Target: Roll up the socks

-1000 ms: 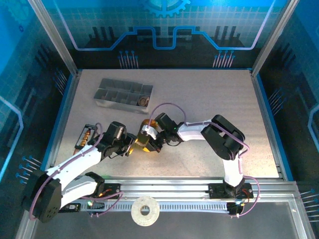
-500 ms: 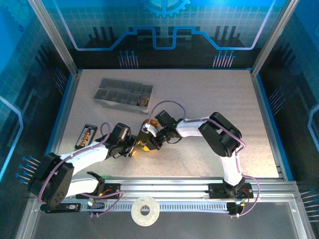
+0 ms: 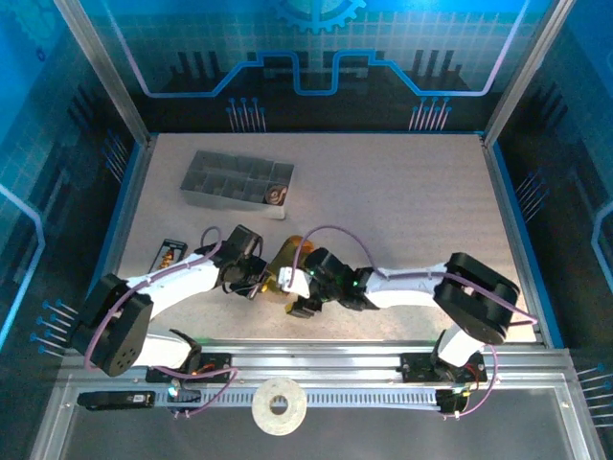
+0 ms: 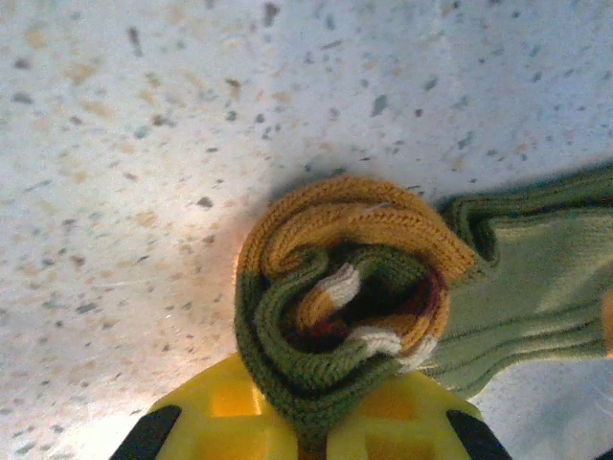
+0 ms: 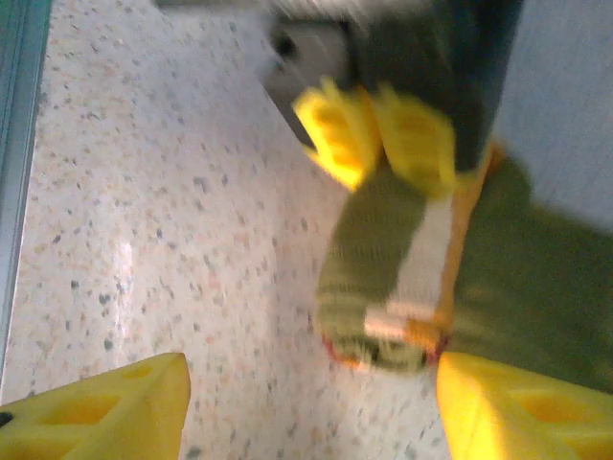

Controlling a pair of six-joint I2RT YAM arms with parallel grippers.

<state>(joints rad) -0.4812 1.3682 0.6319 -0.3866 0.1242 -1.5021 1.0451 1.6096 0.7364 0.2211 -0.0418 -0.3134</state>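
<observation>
left tool (image 5: pixel 378 129): clamped on rolled end of olive sock (image 4: pixel 345 307) | roll at its fingertips, against worktop (image 4: pixel 144 144); unrolled leg trails off sideways | right tool (image 5: pixel 306 407): jaws wide, empty; roll just ahead of them

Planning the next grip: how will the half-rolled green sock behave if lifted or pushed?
The green sock is soft knit, so it will probably sag when lifted. Its coil looks loose, with a flat tail trailing, so it likely unrolls if pushed.
</observation>
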